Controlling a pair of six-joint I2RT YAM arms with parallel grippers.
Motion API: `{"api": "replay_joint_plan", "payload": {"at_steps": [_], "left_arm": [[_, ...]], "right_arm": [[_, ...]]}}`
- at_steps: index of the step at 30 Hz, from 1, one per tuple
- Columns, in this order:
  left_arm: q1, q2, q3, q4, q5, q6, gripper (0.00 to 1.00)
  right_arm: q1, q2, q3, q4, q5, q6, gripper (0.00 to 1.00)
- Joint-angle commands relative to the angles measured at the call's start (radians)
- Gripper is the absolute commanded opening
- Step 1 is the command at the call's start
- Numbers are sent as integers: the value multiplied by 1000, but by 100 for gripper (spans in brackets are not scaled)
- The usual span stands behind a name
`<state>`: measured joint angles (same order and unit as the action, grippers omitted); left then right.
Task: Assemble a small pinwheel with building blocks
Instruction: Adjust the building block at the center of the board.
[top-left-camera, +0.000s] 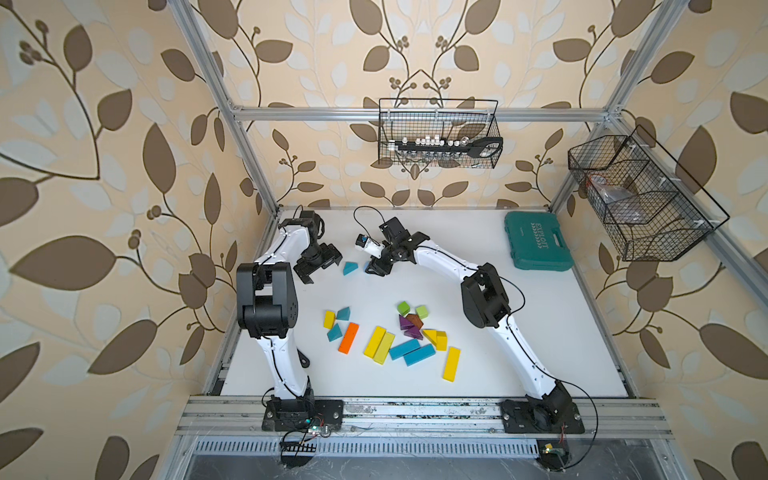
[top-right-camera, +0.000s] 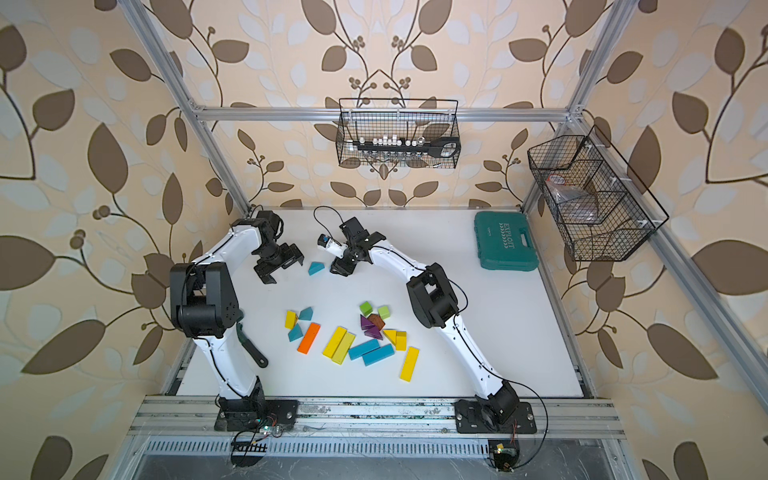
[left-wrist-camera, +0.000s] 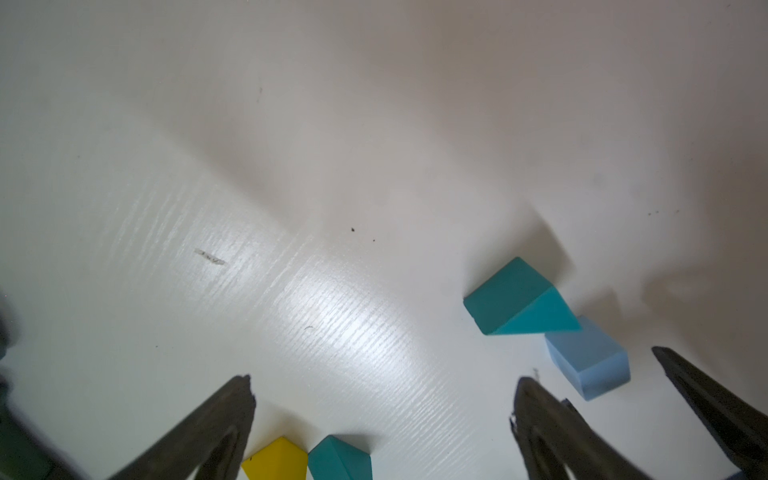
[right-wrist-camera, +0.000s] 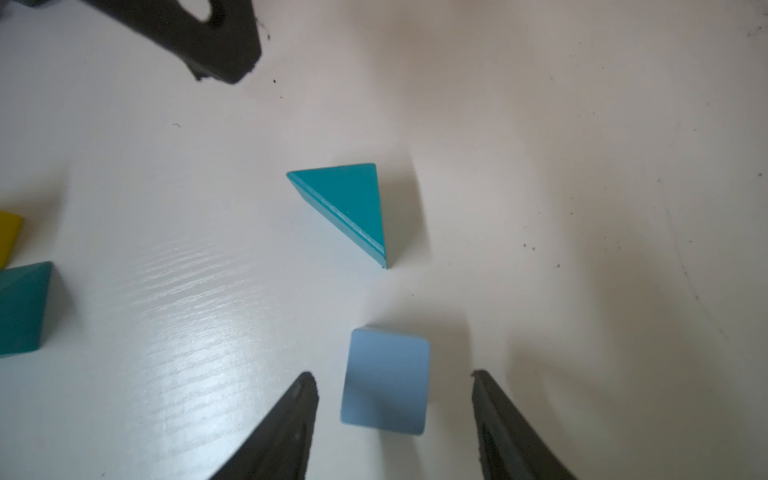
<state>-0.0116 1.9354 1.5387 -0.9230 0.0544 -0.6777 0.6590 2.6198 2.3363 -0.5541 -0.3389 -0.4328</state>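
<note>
A light-blue cube rests on the white table between the fingers of my right gripper, which is open with a gap on each side of the cube. Just beyond it lies a teal wedge. My left gripper hangs open over bare table on the wedge's other side, holding nothing. Nearer the front edge are the other building blocks: yellow bars, an orange bar, blue bars, green cubes, purple wedges. In both top views my right gripper mostly hides the cube.
A large teal tool case lies at the back right of the table. Wire baskets hang on the back wall and the right wall. Aluminium frame posts stand at the table's corners.
</note>
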Motion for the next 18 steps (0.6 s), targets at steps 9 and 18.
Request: {"api": "replay_joint_plan", "payload": {"at_steps": [9, 18], "left_arm": [[-37, -83, 1, 10, -12, 54, 99], [-253, 97, 216, -105, -69, 187, 95]], "right_arm": [[2, -329, -360, 146, 126, 447, 85], [-92, -750, -930, 226, 209, 762, 100]]}}
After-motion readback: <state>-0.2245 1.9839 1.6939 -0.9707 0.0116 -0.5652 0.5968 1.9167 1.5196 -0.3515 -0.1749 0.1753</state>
